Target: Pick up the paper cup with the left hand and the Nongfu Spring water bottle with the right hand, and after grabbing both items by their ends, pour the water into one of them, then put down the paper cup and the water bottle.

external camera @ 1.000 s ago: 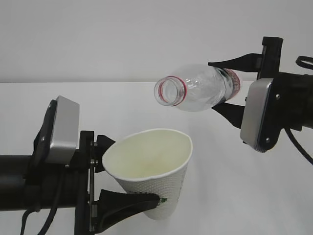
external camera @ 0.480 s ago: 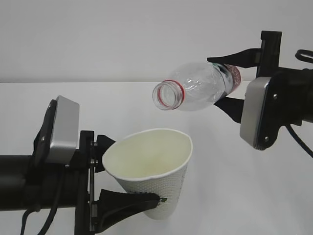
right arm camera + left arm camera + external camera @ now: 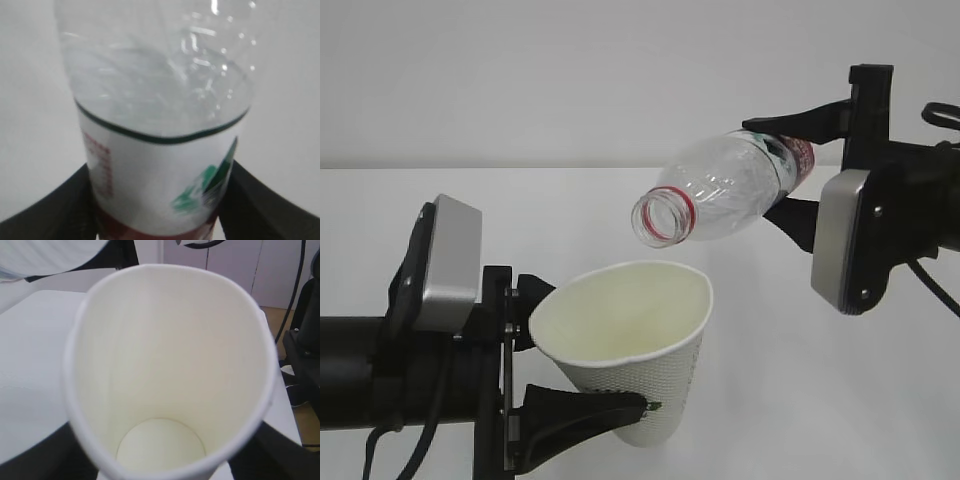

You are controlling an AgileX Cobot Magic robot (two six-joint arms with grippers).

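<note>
Paper cup (image 3: 630, 350) clamped in left end effector (image 3: 555, 360); right end effector (image 3: 790, 170) grips tilted bottle (image 3: 720, 190)

My exterior camera looked down across the bench (image 3: 820, 400); my wrist cameras sat tight behind each gripper, sharing its paper cup (image 3: 630, 350) and bottle (image 3: 720, 195).

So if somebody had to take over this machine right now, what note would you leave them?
Left pincer: closed on the paper cup, held tilted above the table.
Right pincer: closed on the water bottle at its labelled end, neck tipped down, mouth just above the cup's rim.
Done: both picked up.
Cup looks dry inside; no water visibly flowing.
Left: finish the pour, then set both down.
</note>
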